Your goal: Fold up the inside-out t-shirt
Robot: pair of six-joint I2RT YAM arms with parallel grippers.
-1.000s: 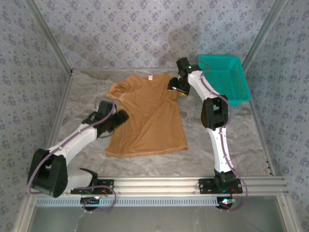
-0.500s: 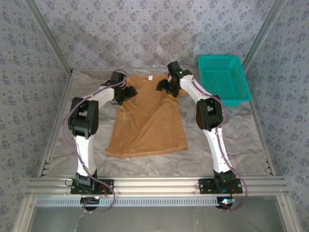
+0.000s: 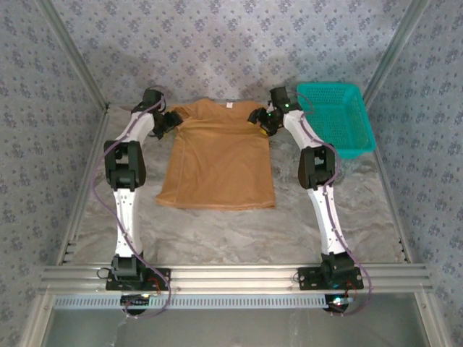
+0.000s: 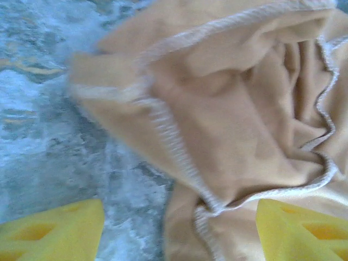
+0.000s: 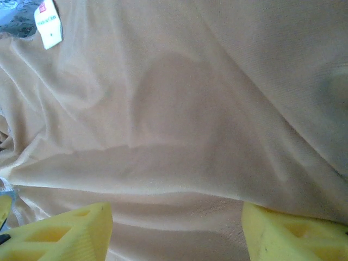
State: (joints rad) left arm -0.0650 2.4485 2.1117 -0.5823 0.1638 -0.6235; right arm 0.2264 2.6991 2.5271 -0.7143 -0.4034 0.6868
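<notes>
Item: inside-out t-shirt (image 3: pixel 221 163), flat in middle of table (image 3: pixel 340 210), collar at far side. L gripper (image 3: pixel 166 123) at one sleeve, R gripper (image 3: pixel 261 119) at the other, both w/ fingers apart, nothing clamped. Advice, as I judge it: pinch both sleeve hems evenly, lift together, fold inward.

Left gripper (image 4: pixel 179 231) spread wide, right gripper (image 5: pixel 176 234) — likewise
</notes>
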